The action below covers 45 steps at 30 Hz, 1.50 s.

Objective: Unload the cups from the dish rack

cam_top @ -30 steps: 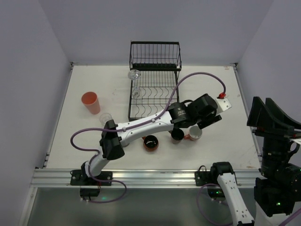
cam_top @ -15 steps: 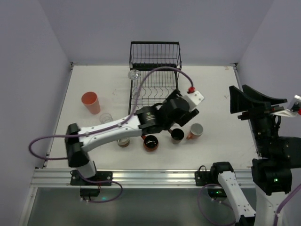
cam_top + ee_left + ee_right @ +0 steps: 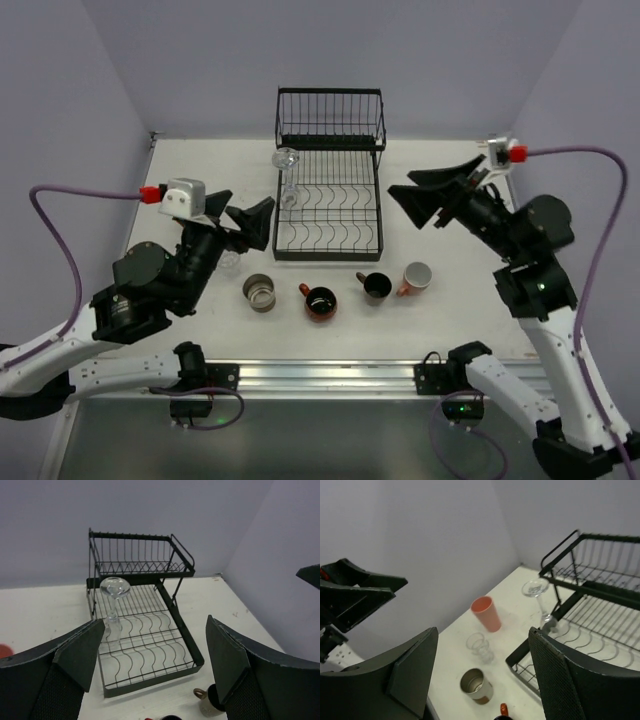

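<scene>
The black two-tier dish rack [image 3: 329, 240] stands at the table's back centre. A clear stemmed glass [image 3: 287, 176] stands upside-down at its left edge [image 3: 114, 591] [image 3: 540, 596]. In front of the rack sit a white-and-brown cup [image 3: 259, 293], an orange-red handled cup [image 3: 320, 301], a dark brown mug [image 3: 376, 286] and a pink mug [image 3: 415, 277]. The salmon tumbler [image 3: 486, 613] and a small clear glass [image 3: 481, 647] stand left of the rack. My left gripper [image 3: 240, 215] hangs open left of the rack, empty. My right gripper [image 3: 425, 192] hangs open to its right, empty.
Purple walls enclose the table on three sides. The metal rail [image 3: 330, 375] with both arm bases runs along the near edge. The left arm's body covers the tumbler and most of the small glass in the top view.
The left arm swung back from over the mugs at centre-right to the table's left side. The right arm came down and reached in towards the rack. Both grippers opened wider.
</scene>
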Available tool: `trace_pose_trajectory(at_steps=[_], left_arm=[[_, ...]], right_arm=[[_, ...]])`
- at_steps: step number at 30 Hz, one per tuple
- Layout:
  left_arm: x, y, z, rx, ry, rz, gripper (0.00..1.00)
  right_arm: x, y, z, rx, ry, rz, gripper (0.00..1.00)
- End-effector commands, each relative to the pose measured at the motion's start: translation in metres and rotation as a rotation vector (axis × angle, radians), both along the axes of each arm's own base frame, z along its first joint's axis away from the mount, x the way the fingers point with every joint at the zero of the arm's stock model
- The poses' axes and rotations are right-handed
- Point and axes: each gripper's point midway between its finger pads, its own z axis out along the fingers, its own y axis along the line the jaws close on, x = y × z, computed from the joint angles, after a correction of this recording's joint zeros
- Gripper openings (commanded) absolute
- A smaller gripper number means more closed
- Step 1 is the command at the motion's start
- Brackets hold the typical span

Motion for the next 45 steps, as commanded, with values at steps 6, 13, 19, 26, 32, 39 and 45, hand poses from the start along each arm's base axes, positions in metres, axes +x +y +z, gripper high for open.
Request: trace_pose_trajectory(at_steps=[6,13,19,26,32,39,45], left_arm=[[0.002,0.048,-0.048,0.063,0.027,0.158,0.97],[0.003,0.056,-0.065,0.167,0.029,0.190,1.00],[0.000,0.084,-0.060,0.161,0.027,0.271,1.00],[-0.005,0.100,-0.058,0.120,-0.012,0.281,1.00],[-0.004,0.099,-0.063,0.143,-0.013,0.286,1.00],[-0.003,0.095,-0.066,0.162,-0.014,0.277,1.00],[-0.003,0.093,-0.066,0.164,-0.019,0.269,1.00]], right_arm=[[0.076,0.087,-0.061,-0.143,-0.003,0.063,0.81],[0.143,0.148,-0.113,-0.227,-0.048,0.013,0.81],[0.188,0.176,-0.140,-0.192,-0.089,-0.058,0.75],[0.218,0.199,-0.162,-0.168,-0.117,-0.107,0.74],[0.230,0.219,-0.175,-0.121,-0.126,-0.104,0.69],[0.240,0.231,-0.183,-0.084,-0.131,-0.125,0.63],[0.245,0.232,-0.192,-0.047,-0.106,-0.156,0.60]])
